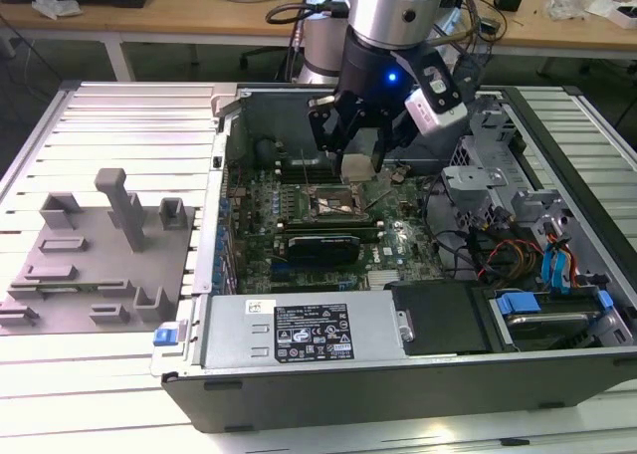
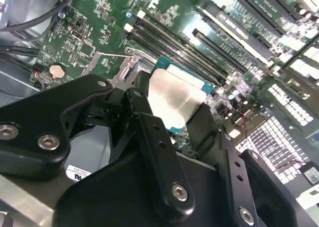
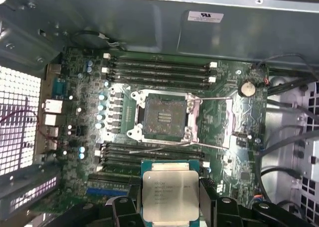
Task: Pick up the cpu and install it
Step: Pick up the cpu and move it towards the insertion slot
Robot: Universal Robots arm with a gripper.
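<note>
My gripper (image 1: 358,161) hangs inside the open computer case and is shut on the cpu (image 1: 355,168), a thin square chip with a silvery top. In the first wrist view the cpu (image 3: 169,192) sits flat between two black fingers (image 3: 208,203), with a green rim showing. The open motherboard socket (image 3: 164,117) lies below and a little ahead of it, with its bare contact field showing and its load plate (image 3: 229,122) swung aside. The second wrist view shows the cpu (image 2: 174,100) clamped by its edges above the board, apart from the socket (image 1: 333,201).
Memory slots (image 3: 159,67) flank the socket on both sides. A black card (image 1: 320,245) and the power supply (image 1: 299,335) lie nearer the case's front wall. Drive bays with blue tabs (image 1: 557,265) and cables fill the exterior view's right. A grey plastic fixture (image 1: 95,265) stands on the table at its left.
</note>
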